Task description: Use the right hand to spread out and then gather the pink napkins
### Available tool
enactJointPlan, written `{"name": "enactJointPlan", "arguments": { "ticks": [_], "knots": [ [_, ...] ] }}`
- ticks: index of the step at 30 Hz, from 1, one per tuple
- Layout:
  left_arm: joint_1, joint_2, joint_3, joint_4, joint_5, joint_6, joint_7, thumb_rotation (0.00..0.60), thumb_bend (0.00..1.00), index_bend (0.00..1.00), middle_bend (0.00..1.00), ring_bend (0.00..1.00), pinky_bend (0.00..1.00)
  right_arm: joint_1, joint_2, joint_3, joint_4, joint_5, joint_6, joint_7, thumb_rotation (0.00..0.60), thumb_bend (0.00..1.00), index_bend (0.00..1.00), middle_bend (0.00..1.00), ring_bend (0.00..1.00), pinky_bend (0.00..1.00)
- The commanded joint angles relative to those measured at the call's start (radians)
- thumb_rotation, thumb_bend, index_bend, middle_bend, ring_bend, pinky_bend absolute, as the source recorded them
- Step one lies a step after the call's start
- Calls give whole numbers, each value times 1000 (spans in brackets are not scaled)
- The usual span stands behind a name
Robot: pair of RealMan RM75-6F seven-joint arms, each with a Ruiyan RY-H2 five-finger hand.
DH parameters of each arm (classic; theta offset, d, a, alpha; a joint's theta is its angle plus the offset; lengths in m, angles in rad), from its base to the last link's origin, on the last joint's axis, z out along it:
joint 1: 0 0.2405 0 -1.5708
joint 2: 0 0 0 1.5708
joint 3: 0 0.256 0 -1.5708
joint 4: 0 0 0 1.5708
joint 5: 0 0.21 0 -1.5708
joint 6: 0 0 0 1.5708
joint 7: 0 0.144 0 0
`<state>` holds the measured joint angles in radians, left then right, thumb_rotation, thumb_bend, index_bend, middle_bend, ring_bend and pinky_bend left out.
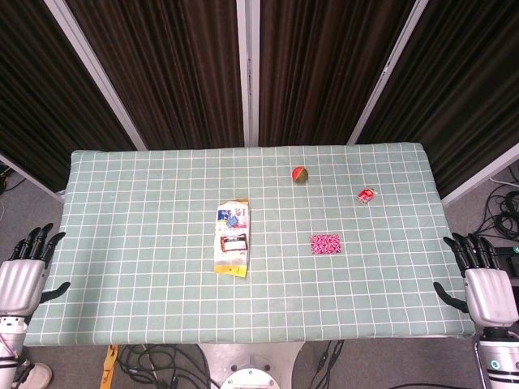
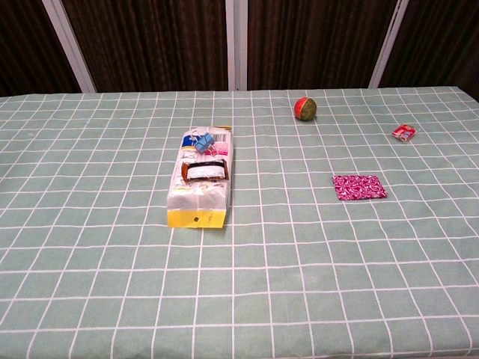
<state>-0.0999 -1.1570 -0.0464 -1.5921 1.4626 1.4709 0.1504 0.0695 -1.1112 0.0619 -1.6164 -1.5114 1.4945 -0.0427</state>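
Observation:
The pink napkins [image 1: 325, 244] lie as one flat patterned stack right of the table's middle, also seen in the chest view as the napkins [image 2: 359, 187]. My right hand [image 1: 484, 279] hangs off the table's right edge, fingers apart, holding nothing, well to the right of the napkins. Beyond the left edge my left hand [image 1: 27, 267] is likewise open and empty. Neither hand shows in the chest view.
A white and yellow packet [image 1: 231, 237] lies left of the napkins. A red and green ball [image 1: 300, 174] sits further back, and a small red packet [image 1: 366, 195] lies at the back right. The green checked tablecloth [image 1: 146, 308] covers the table.

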Motion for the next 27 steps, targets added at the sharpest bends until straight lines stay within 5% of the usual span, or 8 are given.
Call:
{"name": "enactJointPlan", "arguments": {
  "ticks": [1, 22, 27],
  "knots": [
    [-1, 0, 0, 0, 1, 0, 0, 600, 15, 188, 143, 72, 191, 2, 0, 0, 1, -4, 0, 3, 572, 147, 136, 99, 0, 0],
    [3, 3, 0, -8, 2, 6, 1, 600, 15, 188, 143, 72, 191, 21, 0, -7, 11, -7, -41, 16, 579, 146, 143, 101, 0, 0],
    [5, -3, 1, -1, 4, 10, -5, 600, 16, 187, 143, 72, 191, 72, -1, 8, 0, 16, -125, 15, 575, 200, 223, 90, 0, 0]
  ]
}}
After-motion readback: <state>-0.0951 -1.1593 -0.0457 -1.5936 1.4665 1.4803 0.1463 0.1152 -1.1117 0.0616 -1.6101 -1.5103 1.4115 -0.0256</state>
